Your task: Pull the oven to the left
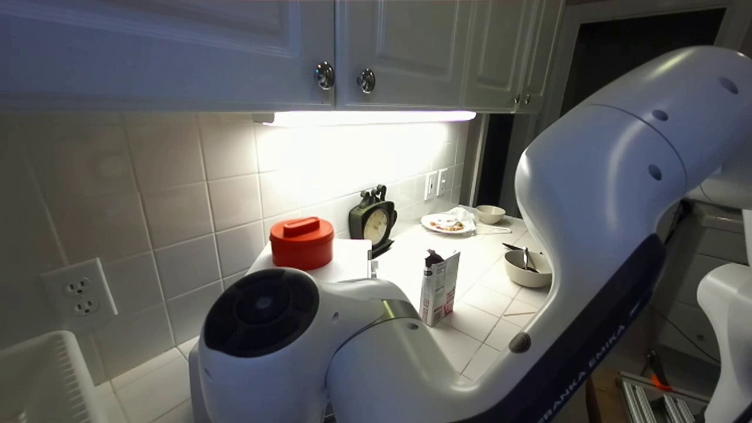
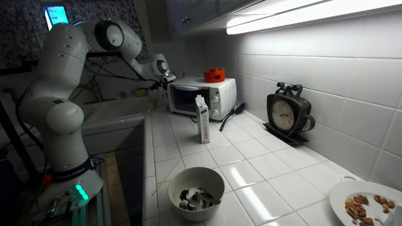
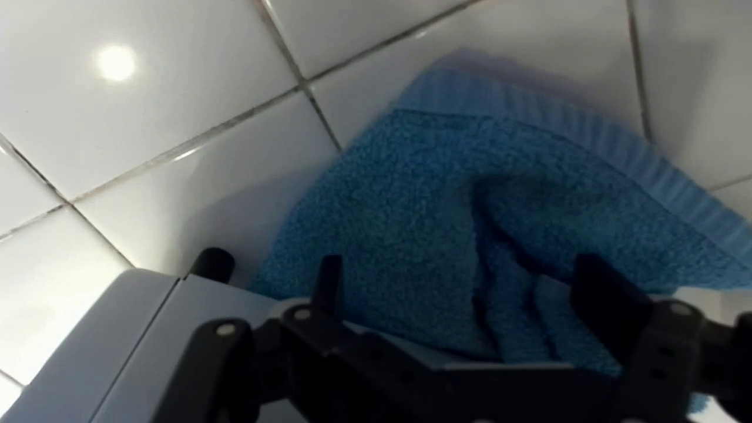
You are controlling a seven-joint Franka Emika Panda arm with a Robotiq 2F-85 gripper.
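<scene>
1. Well, nearest in an exterior view, a round, cream-coloured bowl (image 2: 198,175) sits on the glossy white-tiled worktop (image 2: 267,166), with dark and white contents.
2. At the left there stands the white, smooth-shelled, jointed robot arm (image 2: 64,114); in an exterior view the lettering along its dark strip (image 1: 593,346) reads "FRANKA EMIKA".
3. Farther along the worktop, a slim white rectangular carton (image 2: 203,125) stands upright. Red lettering running up its side reads "GRANULATED"; the remaining print is too small.
4. Beyond the carton, and partly hidden by it, the oven (image 2: 188,99) stands at the worktop's far end: a white, boxy appliance with a flat top, a dark glass door, a pale bar handle along the door's upper edge, round white knobs on the front panel, and vent slits in its side.
5. By the oven's front corner, on the door side, is the black two-fingered tool (image 3: 461,270). Its fingers stand wide apart, a blue terry cloth (image 3: 405,235) showing beyond the gap; whether the tool touches the oven I cannot tell.
6. Set back from the door, a round, bright-red pot (image 2: 214,76) with a lid rests on the oven's top.
</scene>
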